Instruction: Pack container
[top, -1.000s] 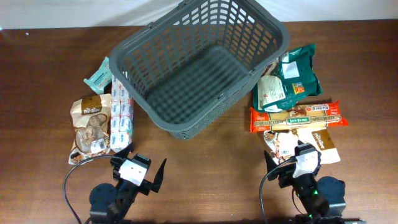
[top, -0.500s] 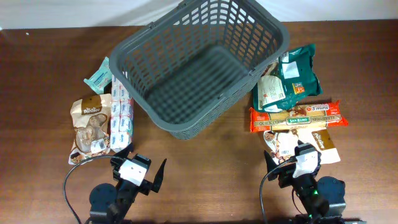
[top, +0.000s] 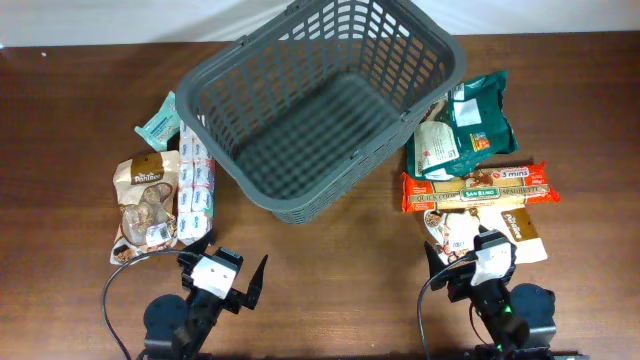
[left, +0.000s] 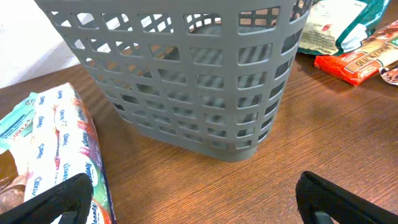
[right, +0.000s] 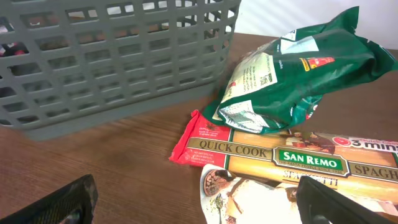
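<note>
Two black arms, each capped with a boxy white block: left block (top: 215, 272), right block (top: 493, 258). On the basket (top: 425, 90) side of each block, a claw with two matte black, wedge-shaped fingers: left claw (top: 235, 248), right claw (top: 470, 245). Close up, fingers (left: 50, 202) broad and plain, with no markings. On the side away from the basket, round black bases: left base (top: 165, 320), right base (top: 535, 305). Thin black left cable (top: 105, 300) in a wide loop. Shorter black right cable (top: 422, 310) curving alongside.
</note>
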